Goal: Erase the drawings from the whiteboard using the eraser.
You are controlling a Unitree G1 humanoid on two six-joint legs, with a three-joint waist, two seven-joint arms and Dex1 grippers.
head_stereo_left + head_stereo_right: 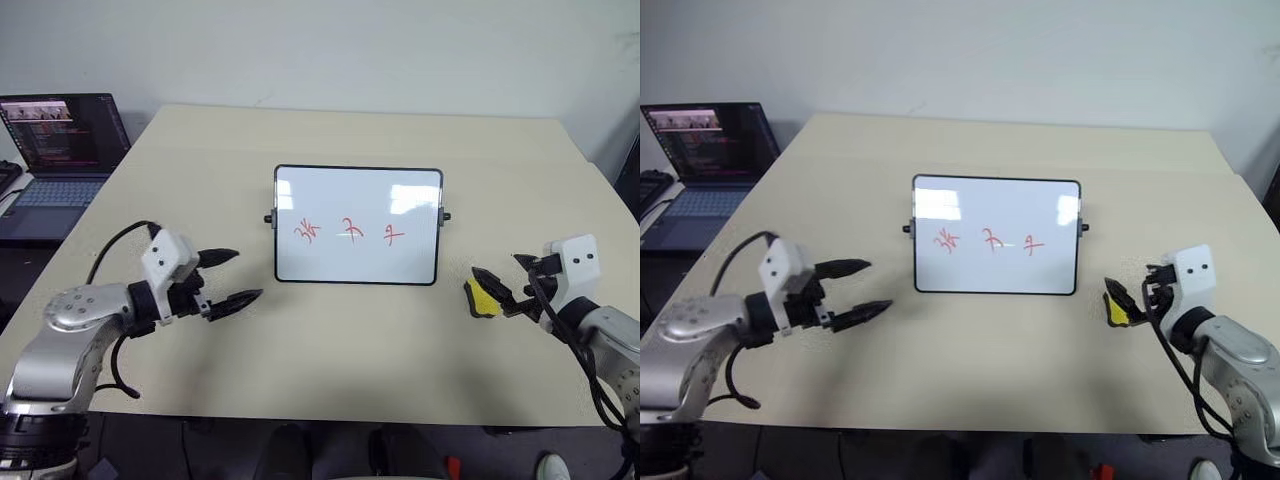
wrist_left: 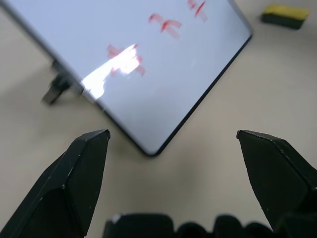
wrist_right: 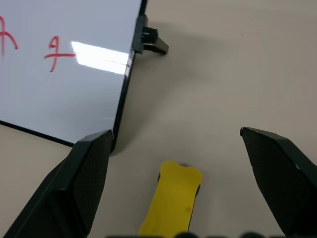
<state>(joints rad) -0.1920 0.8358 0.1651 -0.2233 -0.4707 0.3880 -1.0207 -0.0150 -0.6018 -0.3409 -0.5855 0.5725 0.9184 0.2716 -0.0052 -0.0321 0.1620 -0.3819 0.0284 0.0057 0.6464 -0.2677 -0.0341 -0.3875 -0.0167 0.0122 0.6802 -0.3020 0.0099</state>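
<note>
Beige table (image 1: pixel 350 340): eraser (image 3: pixel 171 203) lying flat, long axis toward whiteboard (image 1: pixel 357 225).

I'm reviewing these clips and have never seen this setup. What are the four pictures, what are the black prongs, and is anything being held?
A two-armed robot faces a table. Two pictures come from its head, two from cameras on its wrists. The black prongs are its fingers. The left gripper and the right gripper are both open and hold nothing. On the table stands the whiteboard with the drawings in red, unerased. The eraser, yellow, lies by the right gripper's open fingers. A laptop stands at the table's left.
</note>
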